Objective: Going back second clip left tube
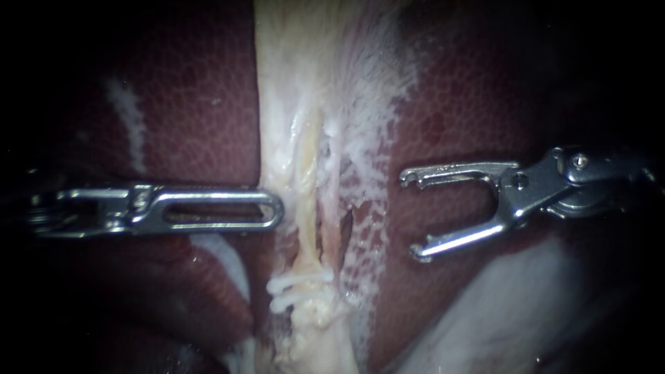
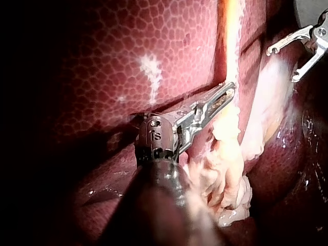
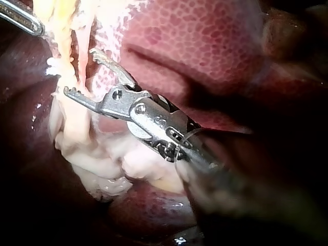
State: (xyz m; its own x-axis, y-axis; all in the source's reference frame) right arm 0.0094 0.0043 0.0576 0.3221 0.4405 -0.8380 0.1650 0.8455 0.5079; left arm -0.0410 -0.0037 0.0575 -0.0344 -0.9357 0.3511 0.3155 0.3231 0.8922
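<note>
Endoscope view: the left instrument enters from the left and lies level across the liver. Its slotted jaws are pressed together with nothing seen between them, and the tip rests at the left edge of the pale tissue band that runs from far to near through the middle of the field. The right instrument enters from the right with its jaws spread wide and empty. Both tips point left and stand over the liver, just right of the band's lacy white margin and apart from it. Within the band a yellowish tube runs down the left side. On its near stretch two white ridged clips sit close together across it, one just nearer than the other (which tube each one encloses cannot be confirmed from this angle). The clips lie nearer than both instruments and are touched by neither. The left wrist view agrees: the left instrument has its jaws together with the tip against the pale strand, and the right instrument stands open beyond it, over liver. In the right wrist view the right instrument is spread beside the pale strand. Whether its lower jaw touches that strand cannot be determined.
</note>
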